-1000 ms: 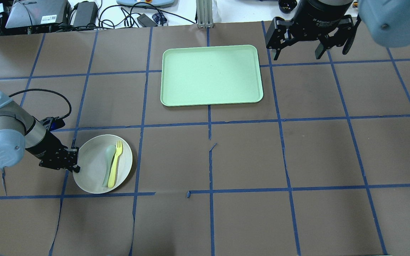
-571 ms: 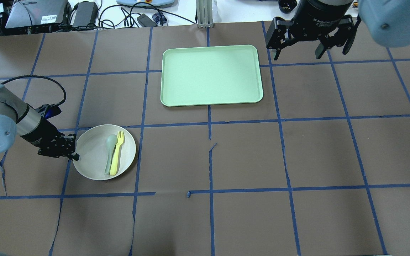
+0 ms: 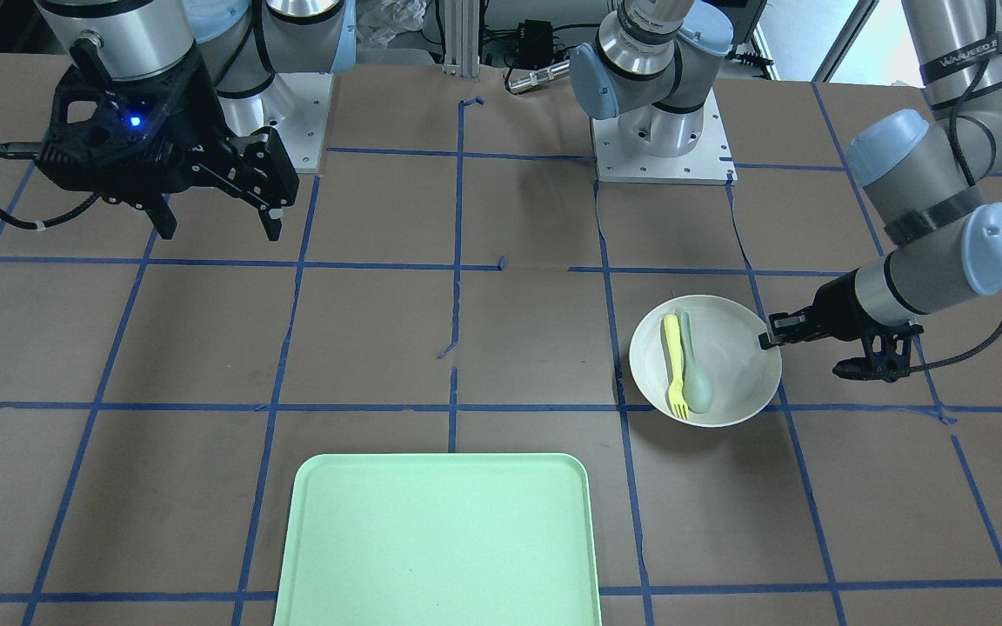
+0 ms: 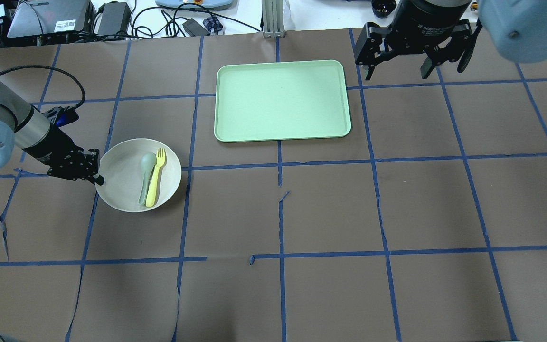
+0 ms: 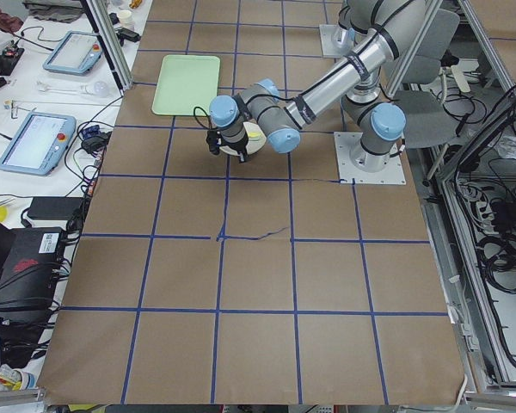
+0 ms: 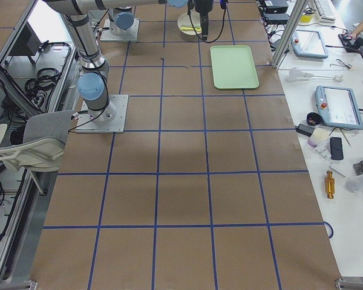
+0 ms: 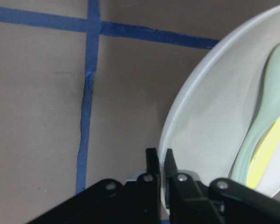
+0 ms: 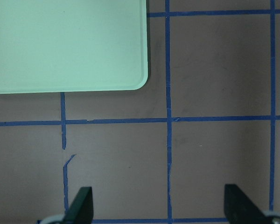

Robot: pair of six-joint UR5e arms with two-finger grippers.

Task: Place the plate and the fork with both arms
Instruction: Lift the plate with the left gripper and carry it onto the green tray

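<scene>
The off-white plate is held at its left rim by my left gripper, which is shut on it. The plate casts a shadow on the table in the overhead view. On the plate lie the pale yellow fork and a grey-green spoon, side by side. In the front-facing view the plate with the fork is at the right, with the left gripper on its rim. The left wrist view shows the fingers clamped on the plate's rim. My right gripper is open and empty, high beside the tray's right end.
A pale green rectangular tray lies at the far middle of the table, also in the front-facing view and the right wrist view. Cables and devices sit beyond the table's far edge. Blue tape lines cross the brown table.
My left gripper has carried the plate, with fork and spoon on it, away from the robot and a little toward the tray. The right arm has not moved.
</scene>
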